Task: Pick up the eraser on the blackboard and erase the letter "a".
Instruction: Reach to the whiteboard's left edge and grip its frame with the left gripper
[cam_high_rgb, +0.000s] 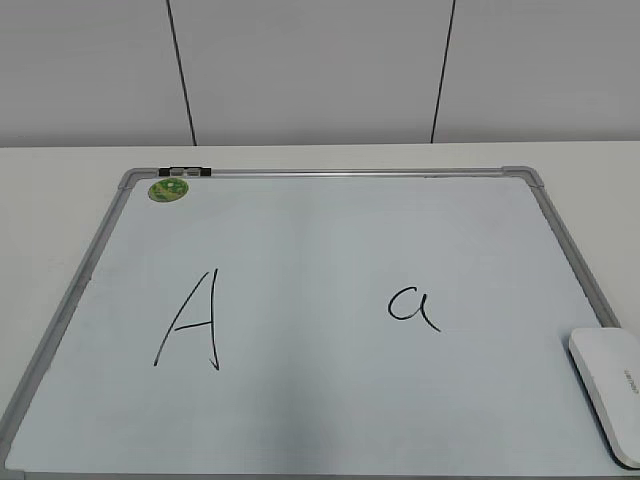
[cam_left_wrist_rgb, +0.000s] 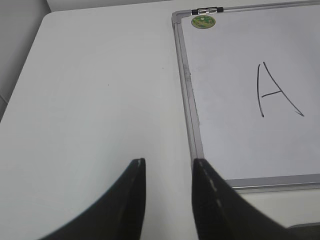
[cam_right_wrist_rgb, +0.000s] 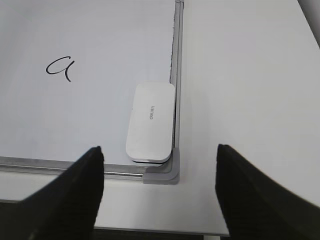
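The blackboard is a pale framed whiteboard lying flat on the table. The letter "a" is written right of its middle; it also shows in the right wrist view. The white eraser lies in the board's near right corner, and in the right wrist view it lies against the frame. My right gripper is open and empty, near the table's front edge, short of the eraser. My left gripper is open and empty, over bare table left of the board's frame. Neither gripper shows in the exterior view.
A capital "A" is written on the board's left half. A round green magnet sits at the far left corner, next to a small black clip. The white table extends left and right of the board.
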